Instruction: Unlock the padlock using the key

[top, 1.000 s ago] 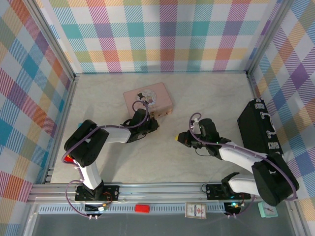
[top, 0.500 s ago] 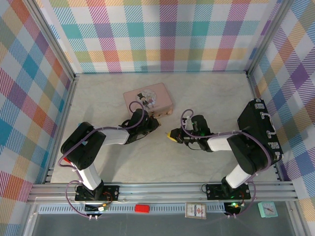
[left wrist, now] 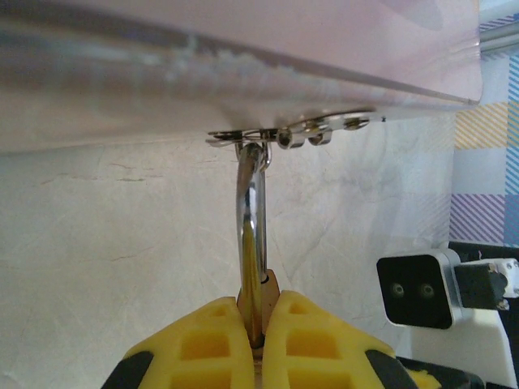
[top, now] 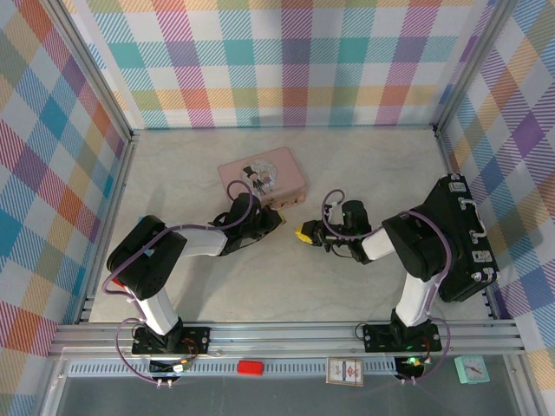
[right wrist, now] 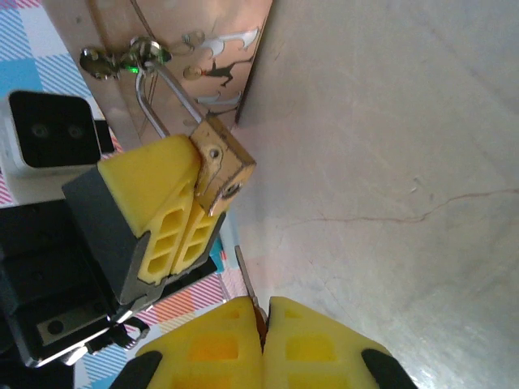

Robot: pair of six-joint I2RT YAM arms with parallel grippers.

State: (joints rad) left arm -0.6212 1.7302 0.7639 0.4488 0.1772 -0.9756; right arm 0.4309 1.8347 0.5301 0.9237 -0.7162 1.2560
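The padlock (right wrist: 219,164), a small brass body on a silver shackle (left wrist: 250,203), hangs from the clasp (left wrist: 276,136) of the pink tin (top: 261,177). My left gripper (left wrist: 259,312) is shut on the padlock's body, its yellow fingers (right wrist: 154,211) pinching it from both sides. My right gripper (right wrist: 263,312) is shut on the key (right wrist: 246,271), whose thin grey blade sticks out toward the padlock's underside and stops a short gap away. In the top view the right gripper (top: 303,233) sits just right of the left gripper (top: 276,217), in front of the tin.
A black case (top: 455,238) lies along the right wall, beside the right arm. Checked walls close the table on three sides. The pink tin's front edge (left wrist: 243,73) stands right behind the padlock.
The right gripper has moved left with the key, closing on the padlock, and its arm has folded in. The left arm and the padlock have stayed put.
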